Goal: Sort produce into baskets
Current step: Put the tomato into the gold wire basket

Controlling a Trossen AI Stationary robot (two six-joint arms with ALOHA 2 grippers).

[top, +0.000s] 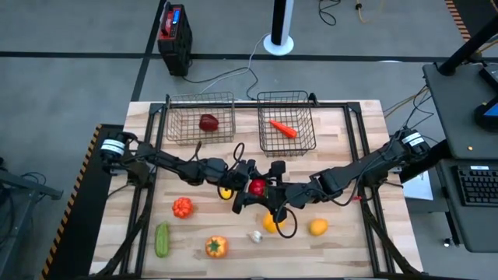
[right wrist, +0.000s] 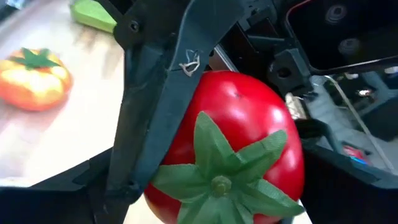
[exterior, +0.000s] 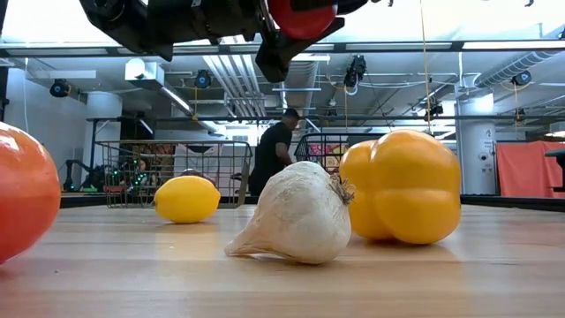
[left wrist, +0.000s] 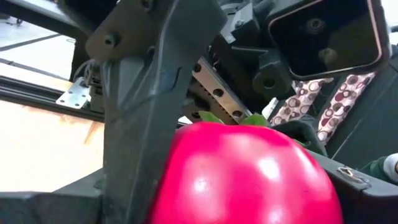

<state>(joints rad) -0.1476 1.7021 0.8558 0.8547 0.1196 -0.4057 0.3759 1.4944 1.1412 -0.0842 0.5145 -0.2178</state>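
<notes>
Left arm (top: 167, 162), right arm (top: 366, 167): dark jointed links, white collars near bases, black cables looped alongside. Left hand (top: 243, 187), right hand (top: 263, 189): dark flat fingers (right wrist: 155, 106), round screw heads, perforated rail, white thread on one finger.

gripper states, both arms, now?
Left gripper: at the shiny red toy tomato mid-table, grip cannot be told.
Right gripper: at the same tomato, cannot be told.

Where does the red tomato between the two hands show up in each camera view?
High view: red tomato at table centre, between both hands.
Low view: top edge, between the dark fingers.
Left wrist view: fills the lower middle.
Right wrist view: centre, green stem facing the camera.
Shared landmark: the dark fingers flanking it.
</notes>
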